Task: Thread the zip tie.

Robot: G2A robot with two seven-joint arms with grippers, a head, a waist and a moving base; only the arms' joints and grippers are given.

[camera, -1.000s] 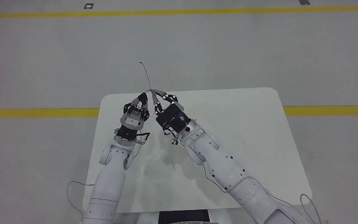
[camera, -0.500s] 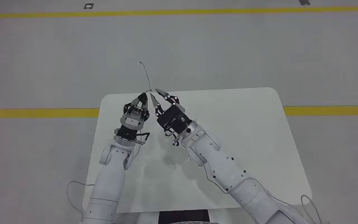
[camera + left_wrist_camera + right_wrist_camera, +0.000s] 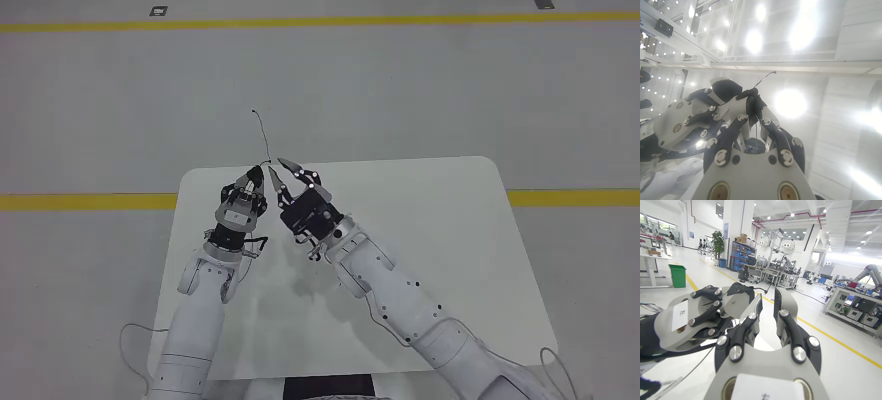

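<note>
1. The zip tie is pinched low down by the left jaws, which are pressed together on it above the far edge of the table.
2. Its thin free end is held pointing up and away beyond that edge, with a small bend at the tip.
3. The right jaws are partly open and are set just beside the left jaws.
4. In the right wrist view the tie's tip is seen near the gap of the right jaws; it appears to touch neither one, though this cannot be told for sure.
</note>
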